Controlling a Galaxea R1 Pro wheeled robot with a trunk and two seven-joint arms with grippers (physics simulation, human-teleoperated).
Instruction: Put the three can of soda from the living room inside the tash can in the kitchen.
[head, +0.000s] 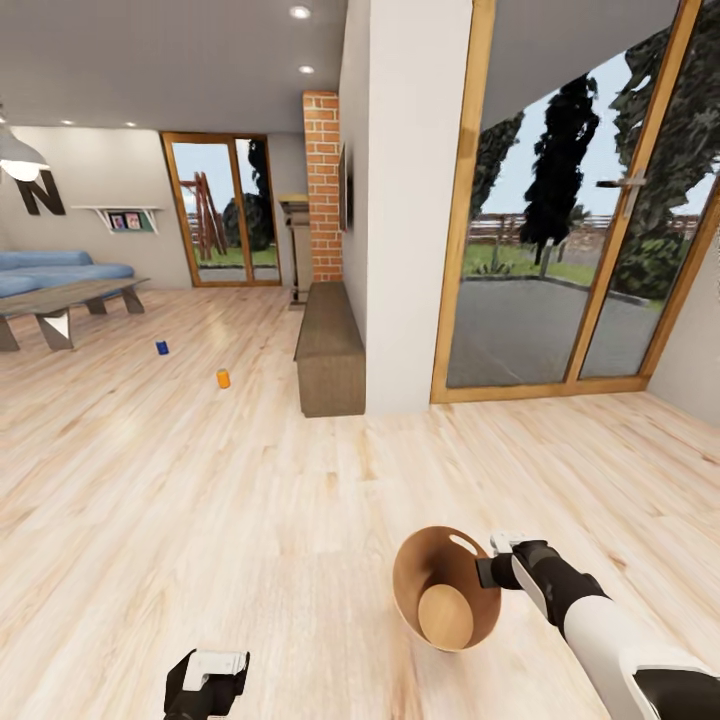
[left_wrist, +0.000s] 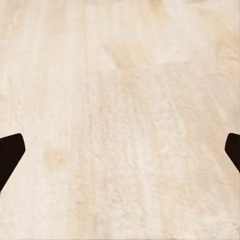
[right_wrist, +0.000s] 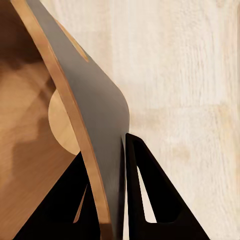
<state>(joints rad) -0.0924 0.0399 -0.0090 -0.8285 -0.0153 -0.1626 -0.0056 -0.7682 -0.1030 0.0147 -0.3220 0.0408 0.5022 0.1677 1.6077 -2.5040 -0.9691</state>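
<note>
Head view: pale wood-plank floor (head: 250, 520) runs through an open room. At 10 o'clock a blue sofa (head: 60, 270) sits against the far wall with a low coffee surface (head: 70, 298) just in front of it. At 12 o'clock a red-brick column (head: 323, 185) stands beside a white wall block (head: 410, 200), and a long brown bench (head: 330, 350) lies along that wall's foot. Large wood-framed glass doors (head: 570, 220) fill 1–2 o'clock, with trees and a fence outside. Two soda cans stand on the floor at about 11 o'clock, well apart from both arms: a dark blue can (head: 162, 347) and an orange can (head: 223, 378) nearer the bench (a third can is not made out). Open floor lies between them and the robot. The trash can (head: 445, 590) hangs tilted at 5 o'clock, mouth toward the camera, tan inside. The right end effector (head: 497, 562) touches its rim at the 3 o'clock side. The left end effector (head: 208, 682) is low at 7 o'clock, over bare floor.

Left wrist view: the left end effector's fingertips (left_wrist: 11, 152) sit far apart at the frame edges, nothing between them, floor beyond.

Right wrist view: the right end effector (right_wrist: 117, 165) is clamped on the bin wall, one finger inside, one outside on the grey face.
</note>
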